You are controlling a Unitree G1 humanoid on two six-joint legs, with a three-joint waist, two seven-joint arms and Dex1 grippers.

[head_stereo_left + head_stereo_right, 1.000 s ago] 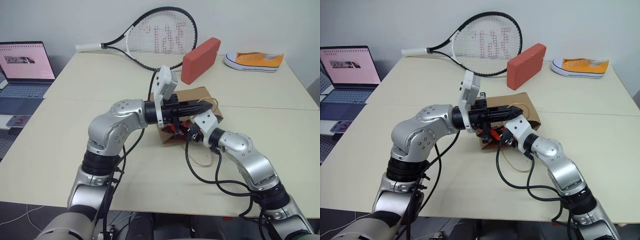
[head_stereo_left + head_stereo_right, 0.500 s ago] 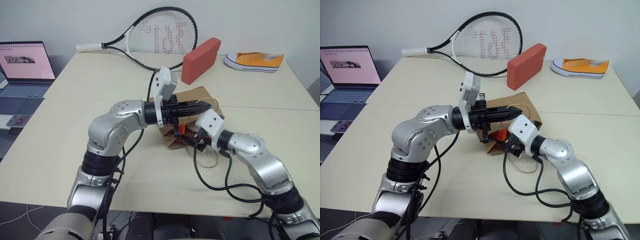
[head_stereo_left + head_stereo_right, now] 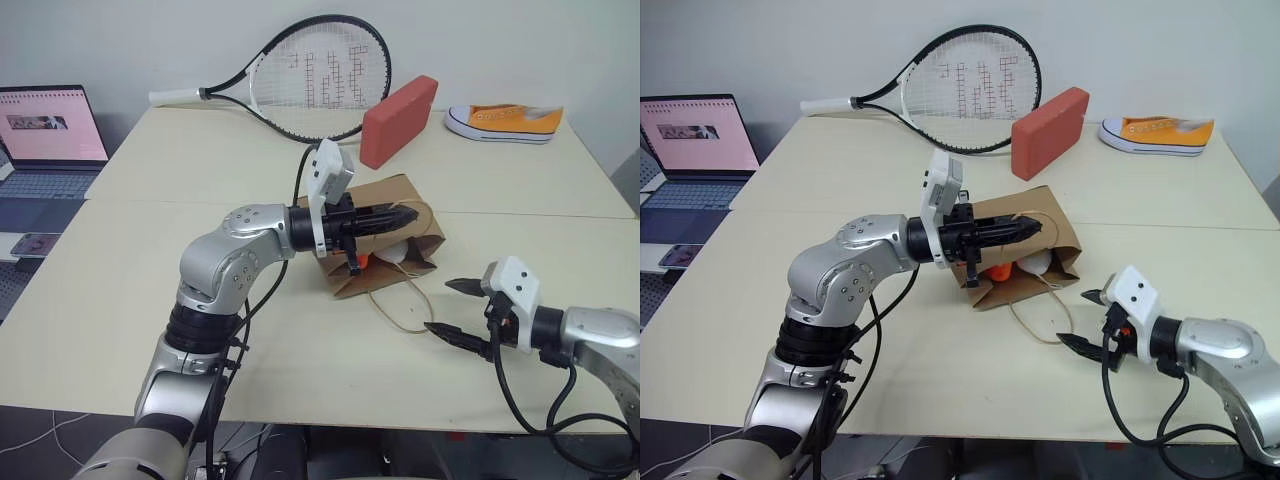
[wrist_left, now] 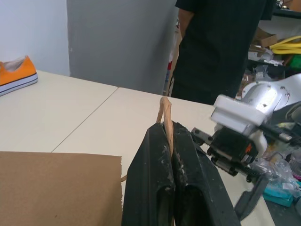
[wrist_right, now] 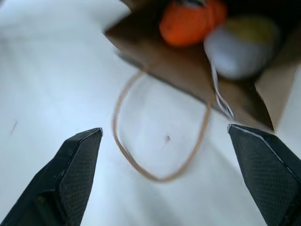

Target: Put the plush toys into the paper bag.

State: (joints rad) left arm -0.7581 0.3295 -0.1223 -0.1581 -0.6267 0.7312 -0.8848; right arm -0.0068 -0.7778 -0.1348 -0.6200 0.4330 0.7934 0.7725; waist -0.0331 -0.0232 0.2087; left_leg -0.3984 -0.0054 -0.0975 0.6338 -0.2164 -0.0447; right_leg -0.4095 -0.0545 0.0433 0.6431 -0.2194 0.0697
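The brown paper bag point(image 3: 1025, 245) lies on its side on the cream table point(image 3: 1200, 205), mouth turned toward the robot, and its upper loop handle point(image 4: 165, 117) is pinched between the pressed-together fingers of the left gripper point(image 3: 405, 215). By that pinch the top edge is held up off the table – a grip judged to be there so that the mouth stays agape for loading. Inside the mouth the two plush toys are seen side by side: the orange carrot point(image 5: 190, 21) and, touching it, the white egg point(image 5: 240, 44), both resting on the lower wall of the bag. The other handle loop point(image 5: 157, 141) is left slack on the table just in front of the opening.

The right gripper point(image 3: 1088, 318) is held apart from the bag, near the table's front edge, with its two black fingers spread wide and nothing between them – a stance that fits a toy already let go. The task is judged all but finished.
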